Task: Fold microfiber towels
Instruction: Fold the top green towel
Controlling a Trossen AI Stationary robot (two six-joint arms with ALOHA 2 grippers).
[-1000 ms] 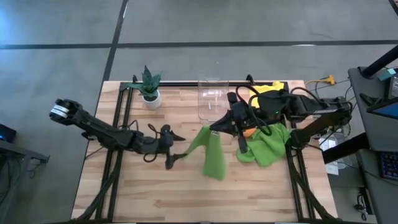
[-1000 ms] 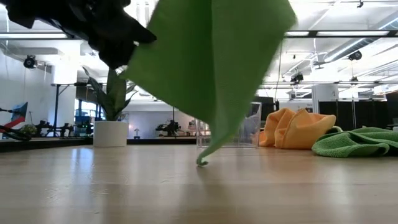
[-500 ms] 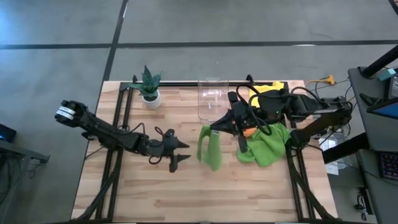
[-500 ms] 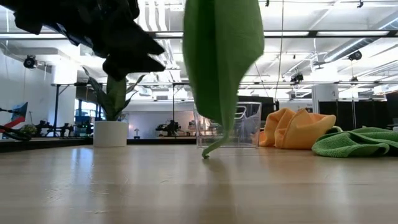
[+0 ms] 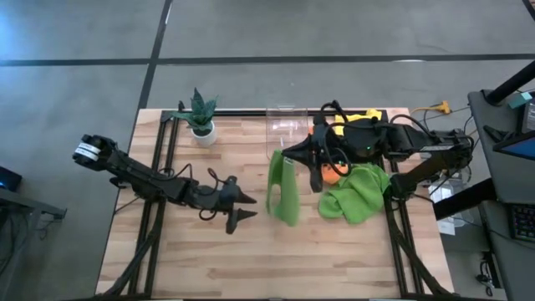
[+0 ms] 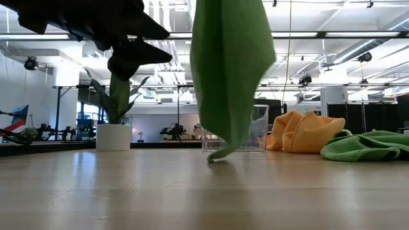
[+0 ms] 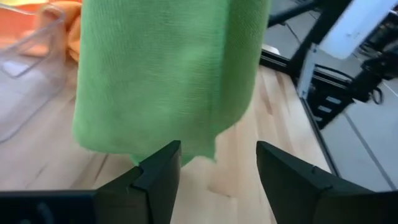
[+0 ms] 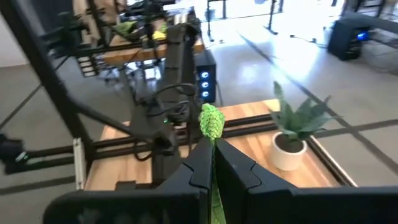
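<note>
While right gripper (image 5: 285,156) pinches top corner of hanging green towel (image 5: 284,194), left gripper (image 5: 248,206), unclenched, empty, waits just beside. Approach slow, catch free lower corner (tip touching table), then spread w/ both arms.

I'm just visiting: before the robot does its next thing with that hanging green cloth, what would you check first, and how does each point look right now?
1. Right pincer shut on the hanging green towel's top corner: ok.
2. Left pincer open, fingers apart and empty, facing the towel's lower edge: ok.
3. Left pincer gripping the towel: not ok, not yet.
4. Towel's bottom tip at the table: ok; touching or just above, cannot tell.
5. Other towels, green towel and orange towel, piled aside from the hanging one: ok.
6. Potted plant and clear bin clear of the arms: ok.
</note>
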